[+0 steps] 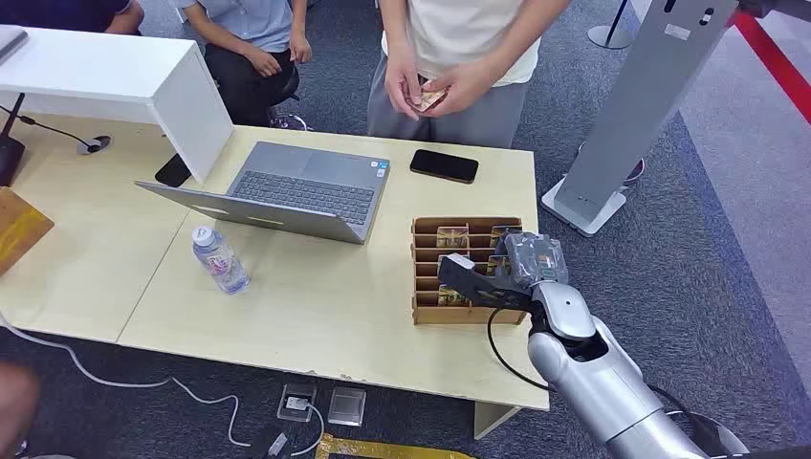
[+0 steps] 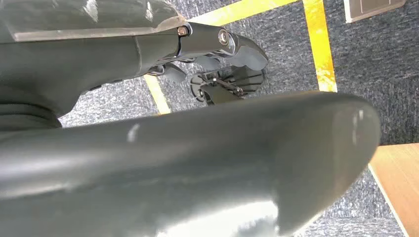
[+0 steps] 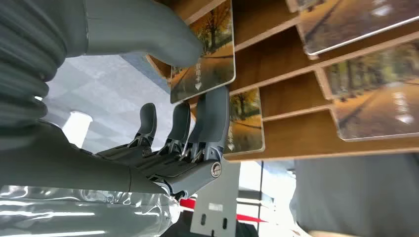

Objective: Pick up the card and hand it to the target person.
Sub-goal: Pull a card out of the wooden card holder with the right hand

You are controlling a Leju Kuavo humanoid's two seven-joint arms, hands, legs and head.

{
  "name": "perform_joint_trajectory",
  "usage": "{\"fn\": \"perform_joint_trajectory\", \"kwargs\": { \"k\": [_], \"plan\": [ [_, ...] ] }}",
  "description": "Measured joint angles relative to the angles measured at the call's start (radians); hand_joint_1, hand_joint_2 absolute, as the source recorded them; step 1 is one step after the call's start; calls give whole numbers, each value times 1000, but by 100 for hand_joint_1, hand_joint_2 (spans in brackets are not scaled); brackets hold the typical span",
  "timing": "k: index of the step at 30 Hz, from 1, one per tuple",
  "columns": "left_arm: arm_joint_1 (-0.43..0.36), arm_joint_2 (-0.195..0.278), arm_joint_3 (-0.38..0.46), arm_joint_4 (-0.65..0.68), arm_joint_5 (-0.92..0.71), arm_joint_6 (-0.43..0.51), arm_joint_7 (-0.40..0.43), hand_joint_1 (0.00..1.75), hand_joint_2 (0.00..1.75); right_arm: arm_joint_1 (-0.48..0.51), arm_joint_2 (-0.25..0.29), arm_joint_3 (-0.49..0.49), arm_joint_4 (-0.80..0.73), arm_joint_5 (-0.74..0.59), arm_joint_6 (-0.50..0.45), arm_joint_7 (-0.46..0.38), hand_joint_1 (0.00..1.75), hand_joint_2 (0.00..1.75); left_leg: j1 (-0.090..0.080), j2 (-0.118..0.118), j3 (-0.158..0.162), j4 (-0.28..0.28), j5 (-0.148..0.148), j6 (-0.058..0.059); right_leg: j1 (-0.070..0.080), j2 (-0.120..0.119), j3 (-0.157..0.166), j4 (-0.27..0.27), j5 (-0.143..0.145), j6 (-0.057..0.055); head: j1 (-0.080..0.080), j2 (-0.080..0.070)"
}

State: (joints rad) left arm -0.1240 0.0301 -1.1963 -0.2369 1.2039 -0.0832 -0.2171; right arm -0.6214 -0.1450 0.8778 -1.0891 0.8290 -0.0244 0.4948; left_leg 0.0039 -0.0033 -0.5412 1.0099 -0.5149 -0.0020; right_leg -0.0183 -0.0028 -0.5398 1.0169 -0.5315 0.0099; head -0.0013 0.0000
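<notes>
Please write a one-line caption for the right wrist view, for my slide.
The right robot hand pinches a card between thumb and finger at the wooden card rack.

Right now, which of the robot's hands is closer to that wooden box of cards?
The right. The right hand is at the wooden card rack, its thumb and fingers pinching a card in its slots. The left hand hangs over carpet and yellow floor tape.

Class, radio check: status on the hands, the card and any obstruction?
Right robot hand pinching card at wooden rack. Left robot hand hanging, empty. Nothing blocking.
</notes>
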Motion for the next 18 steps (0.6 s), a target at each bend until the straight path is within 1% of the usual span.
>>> {"fn": "perform_joint_trajectory", "kwargs": {
  "k": [2,7,18],
  "plan": [
    [0,0,0,0,0,0,0,0,0,0,0,0,6,-2,-2,0,103,175,0,0,0,0,0,0,0,0,0,0,0,0,0,0],
    [1,0,0,0,0,0,0,0,0,-6,0,-1,27,-11,-9,3,128,175,0,0,0,0,0,0,0,0,0,0,0,0,0,0],
    [1,0,0,0,0,0,0,0,0,-11,0,-1,34,-12,-13,16,141,175,0,0,0,0,0,0,0,0,0,0,0,0,0,0]
  ]
}}
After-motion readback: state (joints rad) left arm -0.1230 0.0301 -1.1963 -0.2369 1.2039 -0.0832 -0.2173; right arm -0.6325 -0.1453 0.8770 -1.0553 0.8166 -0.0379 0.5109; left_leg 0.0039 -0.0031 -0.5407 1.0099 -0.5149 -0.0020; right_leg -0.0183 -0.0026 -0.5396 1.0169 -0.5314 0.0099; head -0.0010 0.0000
